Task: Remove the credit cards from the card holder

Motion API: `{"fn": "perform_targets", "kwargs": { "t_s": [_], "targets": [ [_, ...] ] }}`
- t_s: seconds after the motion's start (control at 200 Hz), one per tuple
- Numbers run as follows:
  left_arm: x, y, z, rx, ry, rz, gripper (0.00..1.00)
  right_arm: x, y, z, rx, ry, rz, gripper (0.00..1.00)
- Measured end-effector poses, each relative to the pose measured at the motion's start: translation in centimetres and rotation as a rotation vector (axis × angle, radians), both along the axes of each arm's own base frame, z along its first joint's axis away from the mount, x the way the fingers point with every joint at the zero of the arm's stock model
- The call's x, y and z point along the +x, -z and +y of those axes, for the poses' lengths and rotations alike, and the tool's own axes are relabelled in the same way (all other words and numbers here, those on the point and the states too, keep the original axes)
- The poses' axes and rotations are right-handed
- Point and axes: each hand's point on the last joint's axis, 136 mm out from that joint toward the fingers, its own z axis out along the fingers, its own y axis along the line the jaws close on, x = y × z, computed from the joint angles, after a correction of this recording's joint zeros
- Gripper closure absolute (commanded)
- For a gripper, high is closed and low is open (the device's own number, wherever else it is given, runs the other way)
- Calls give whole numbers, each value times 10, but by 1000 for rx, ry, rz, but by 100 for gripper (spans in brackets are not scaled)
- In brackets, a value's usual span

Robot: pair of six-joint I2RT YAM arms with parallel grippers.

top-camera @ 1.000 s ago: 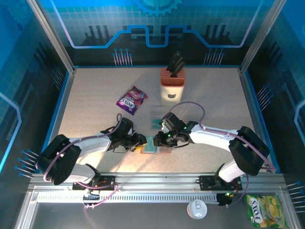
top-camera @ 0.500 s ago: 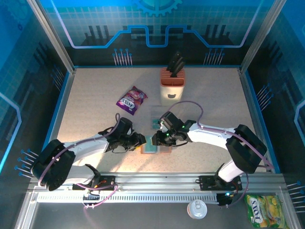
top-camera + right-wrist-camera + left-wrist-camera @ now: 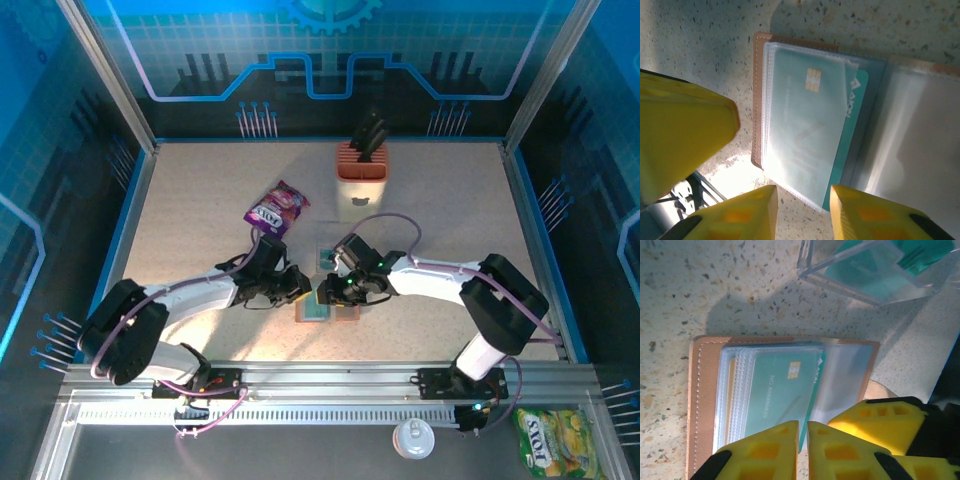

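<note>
The card holder (image 3: pixel 702 390) lies open on the table, brown rim around clear pockets, in front of both arms (image 3: pixel 325 310). A teal credit card (image 3: pixel 780 390) with a gold chip sticks partway out of the top pocket toward the fold. My left gripper (image 3: pixel 803 440) is nearly shut above that card's protruding long edge, which shows just beyond the yellow fingertips. My right gripper (image 3: pixel 802 205) stands open over the holder's near edge, a pocket corner between its fingers. The same credit card (image 3: pixel 852 125) shows teal past the pocket. In the top view the left gripper (image 3: pixel 298 290) and right gripper (image 3: pixel 328 292) meet over the holder.
A clear plastic sleeve (image 3: pixel 875 270) holding teal cards lies just beyond the holder (image 3: pixel 328 255). A purple snack packet (image 3: pixel 277 210) lies back left, and the cream-and-orange knife block (image 3: pixel 361 165) stands at the back. A right finger (image 3: pixel 880 415) rests over the holder's other half.
My left gripper's jaws have nearly closed and risen a little, and the left arm has shifted slightly toward the holder. The right gripper has stayed open in place.
</note>
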Motion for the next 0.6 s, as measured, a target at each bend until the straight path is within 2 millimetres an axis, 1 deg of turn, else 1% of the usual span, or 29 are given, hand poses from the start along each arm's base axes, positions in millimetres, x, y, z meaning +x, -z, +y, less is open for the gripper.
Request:
{"fn": "perform_targets", "kwargs": {
  "t_s": [0.21, 0.475, 0.6],
  "targets": [
    [-3, 11, -2, 18, 14, 32, 90, 6, 3, 4, 26, 5, 4, 67],
    [-4, 12, -2, 21, 15, 34, 91, 8, 12, 5, 20, 7, 20, 68],
    [-5, 13, -1, 25, 15, 40, 89, 8, 14, 4, 17, 7, 23, 68]
  ]
}}
